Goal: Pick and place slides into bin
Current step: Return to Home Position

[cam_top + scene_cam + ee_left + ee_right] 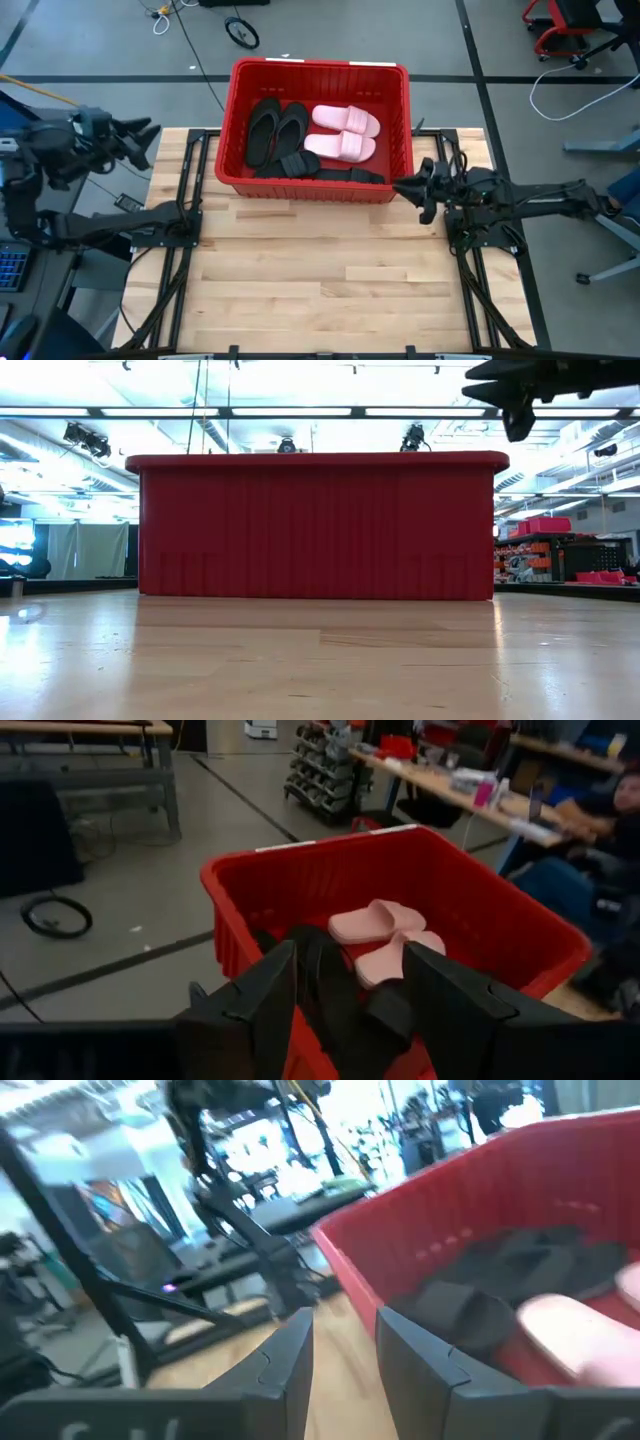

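The red bin (316, 189) stands at the table's far middle. In it lie two black flip-flops (275, 130) at the left, two pale pink slides (345, 135) at the right, and two black slides (320, 170) along the near wall. My left gripper (148, 142) is open and empty, off the table's far left corner, level with the bin; its wrist view looks into the bin (330, 845) at the pink slides (385, 935). My right gripper (416, 195) is open and empty, just outside the bin's near right corner (430, 1190), above the table.
Bare wooden tabletop (320, 270) lies in front of the bin. Black arm frames (180, 230) run along both sides of the table. A seated person (600, 840) and benches show beyond the bin. Cables and red chairs (565, 35) are on the floor behind.
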You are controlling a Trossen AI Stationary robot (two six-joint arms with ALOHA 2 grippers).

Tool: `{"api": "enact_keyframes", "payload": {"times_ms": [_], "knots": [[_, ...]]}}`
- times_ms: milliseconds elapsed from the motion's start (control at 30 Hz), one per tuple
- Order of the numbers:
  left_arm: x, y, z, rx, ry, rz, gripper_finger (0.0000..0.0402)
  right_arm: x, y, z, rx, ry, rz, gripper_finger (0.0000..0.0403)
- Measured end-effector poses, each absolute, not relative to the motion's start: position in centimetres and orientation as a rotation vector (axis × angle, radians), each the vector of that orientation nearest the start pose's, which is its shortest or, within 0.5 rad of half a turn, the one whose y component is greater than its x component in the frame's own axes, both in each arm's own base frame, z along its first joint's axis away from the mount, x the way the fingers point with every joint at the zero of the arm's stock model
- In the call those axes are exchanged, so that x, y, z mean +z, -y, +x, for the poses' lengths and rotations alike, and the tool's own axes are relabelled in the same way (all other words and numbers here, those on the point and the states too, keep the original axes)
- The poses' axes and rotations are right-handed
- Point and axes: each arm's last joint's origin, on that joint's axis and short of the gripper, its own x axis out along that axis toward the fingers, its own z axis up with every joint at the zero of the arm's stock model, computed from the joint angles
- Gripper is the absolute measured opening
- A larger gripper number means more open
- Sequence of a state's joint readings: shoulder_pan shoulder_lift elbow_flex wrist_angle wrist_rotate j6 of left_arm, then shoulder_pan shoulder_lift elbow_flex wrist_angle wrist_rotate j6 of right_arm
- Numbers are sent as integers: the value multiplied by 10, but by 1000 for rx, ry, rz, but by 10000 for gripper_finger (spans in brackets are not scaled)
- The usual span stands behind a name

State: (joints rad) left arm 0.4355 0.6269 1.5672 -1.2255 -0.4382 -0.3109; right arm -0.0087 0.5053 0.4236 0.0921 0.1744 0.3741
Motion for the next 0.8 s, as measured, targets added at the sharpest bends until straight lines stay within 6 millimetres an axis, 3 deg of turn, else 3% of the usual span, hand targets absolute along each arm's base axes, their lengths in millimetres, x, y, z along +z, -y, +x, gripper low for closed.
{"api": "enact_keyframes", "payload": {"times_ms": [400, 667, 800], "knots": [[365, -7, -14, 872, 55, -312, 184, 255, -5, 135, -124, 118, 350, 115], [298, -15, 8, 791, 134, -362, 189, 230, -9, 133, -83, 242, 387, 115], [275, -23, 28, 757, 125, -409, 184, 222, -12, 131, -57, 259, 391, 115]]}}
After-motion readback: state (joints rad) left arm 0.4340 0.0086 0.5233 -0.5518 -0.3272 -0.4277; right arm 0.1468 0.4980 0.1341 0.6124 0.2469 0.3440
